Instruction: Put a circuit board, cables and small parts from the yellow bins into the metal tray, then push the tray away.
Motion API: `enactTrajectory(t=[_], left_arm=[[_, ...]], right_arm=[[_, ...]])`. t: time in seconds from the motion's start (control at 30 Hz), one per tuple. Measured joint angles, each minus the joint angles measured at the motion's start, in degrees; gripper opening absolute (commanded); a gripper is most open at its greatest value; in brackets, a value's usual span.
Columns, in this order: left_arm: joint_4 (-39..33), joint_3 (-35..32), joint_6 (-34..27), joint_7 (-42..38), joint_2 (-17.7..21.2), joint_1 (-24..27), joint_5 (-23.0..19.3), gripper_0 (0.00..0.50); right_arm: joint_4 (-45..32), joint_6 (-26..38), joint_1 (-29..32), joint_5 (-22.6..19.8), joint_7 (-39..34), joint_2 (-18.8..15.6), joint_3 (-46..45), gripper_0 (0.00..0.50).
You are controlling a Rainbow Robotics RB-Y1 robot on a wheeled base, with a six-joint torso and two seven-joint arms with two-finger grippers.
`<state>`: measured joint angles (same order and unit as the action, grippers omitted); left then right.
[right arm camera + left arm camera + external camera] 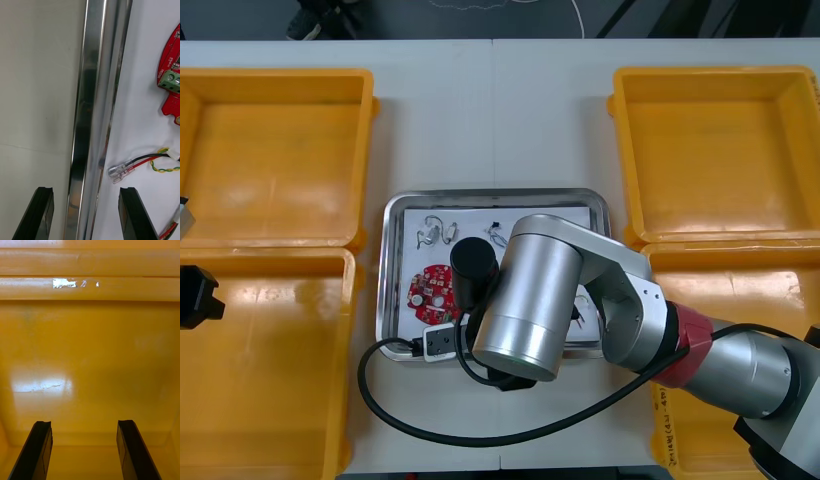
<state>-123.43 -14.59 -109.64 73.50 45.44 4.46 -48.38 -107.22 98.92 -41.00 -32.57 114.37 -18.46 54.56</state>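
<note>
Left gripper (84, 423) is parked over the near left yellow bin (280, 380), fingers spread, nothing between them; in the middle, the metal tray (500, 195) already has a round red circuit board (432, 290) and a red and yellow cable (150, 159) on its white inside. Right gripper (86, 189) sits at the tray's near rim, fingers apart and straddling it, one over the table (37, 93), one over the inside, gripping nothing; I'd say loading's done and it's the push step; next it needs solid contact on that rim and a straight shove toward the far edge so the tray doesn't swivel.
</note>
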Motion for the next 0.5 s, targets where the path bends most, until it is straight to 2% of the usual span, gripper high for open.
enactTrajectory(t=[0.5], left_arm=[[0.0, 0.0, 0.0, 0.0, 0.0, 0.0, 0.0, 0.5]], right_arm=[[3.0, -1.6, 0.0, 1.7, -0.1, 1.2, 1.4, 0.5]])
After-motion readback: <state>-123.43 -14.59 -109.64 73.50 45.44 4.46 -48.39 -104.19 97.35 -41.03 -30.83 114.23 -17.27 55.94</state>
